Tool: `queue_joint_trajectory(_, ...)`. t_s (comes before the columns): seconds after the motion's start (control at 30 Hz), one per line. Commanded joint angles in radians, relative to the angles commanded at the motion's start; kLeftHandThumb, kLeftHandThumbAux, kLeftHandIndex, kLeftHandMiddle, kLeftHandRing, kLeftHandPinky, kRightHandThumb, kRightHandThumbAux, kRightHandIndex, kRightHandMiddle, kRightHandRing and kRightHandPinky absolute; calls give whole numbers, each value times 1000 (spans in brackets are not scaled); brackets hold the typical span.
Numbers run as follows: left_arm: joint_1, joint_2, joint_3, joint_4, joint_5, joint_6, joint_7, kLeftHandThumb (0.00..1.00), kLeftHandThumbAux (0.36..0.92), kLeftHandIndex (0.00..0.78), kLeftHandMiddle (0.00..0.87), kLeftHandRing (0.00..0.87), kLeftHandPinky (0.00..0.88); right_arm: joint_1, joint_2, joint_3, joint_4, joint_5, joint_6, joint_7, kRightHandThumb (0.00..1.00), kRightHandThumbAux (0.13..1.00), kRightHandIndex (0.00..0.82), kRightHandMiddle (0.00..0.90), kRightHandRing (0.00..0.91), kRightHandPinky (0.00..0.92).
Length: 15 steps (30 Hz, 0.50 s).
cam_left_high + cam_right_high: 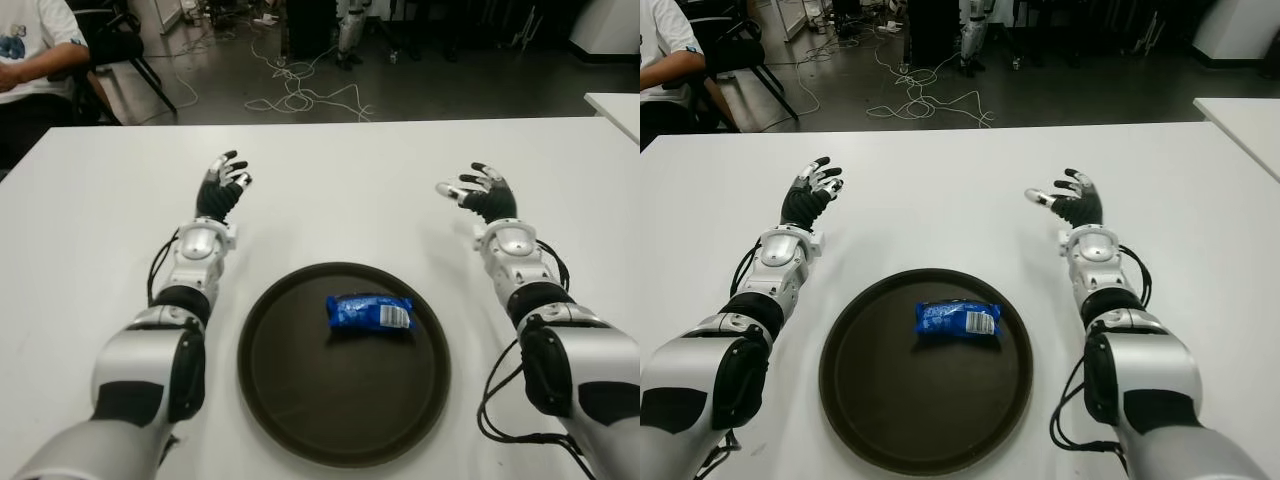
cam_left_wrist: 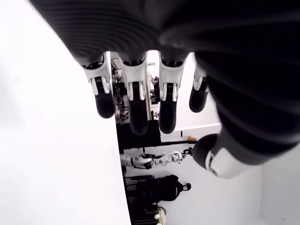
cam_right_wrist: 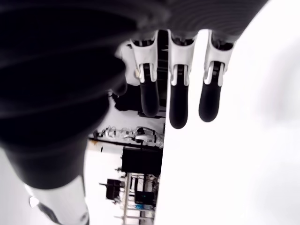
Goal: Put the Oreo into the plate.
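A blue Oreo packet (image 1: 370,313) lies inside the round dark plate (image 1: 290,390), toward its far side. My left hand (image 1: 222,187) shows over the white table beyond the plate's left, fingers spread and holding nothing. My right hand (image 1: 478,191) shows beyond the plate's right, also open and empty. In the left wrist view the fingers (image 2: 135,101) hang relaxed with nothing between them. The right wrist view shows extended fingers (image 3: 179,102) and no object.
The white table (image 1: 340,180) stretches around the plate. A seated person (image 1: 30,55) is at the far left corner beside a chair. Cables (image 1: 300,95) lie on the floor behind the table. Another white table (image 1: 618,105) stands at the right.
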Motion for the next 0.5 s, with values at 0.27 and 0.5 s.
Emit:
queue_joint_trajectory(0.27, -1, 1, 5, 1, -4, 1, -7, 111, 659, 122, 205, 179, 154, 4, -1, 30, 4, -48, -7, -17, 0, 844, 199, 264, 283, 316)
queue_joint_trajectory(0.5, -1, 2, 5, 1, -3, 3, -7, 121, 658, 127, 205, 185, 163, 6, -1, 37, 4, -65, -17, -25, 0, 825, 199, 271, 283, 315)
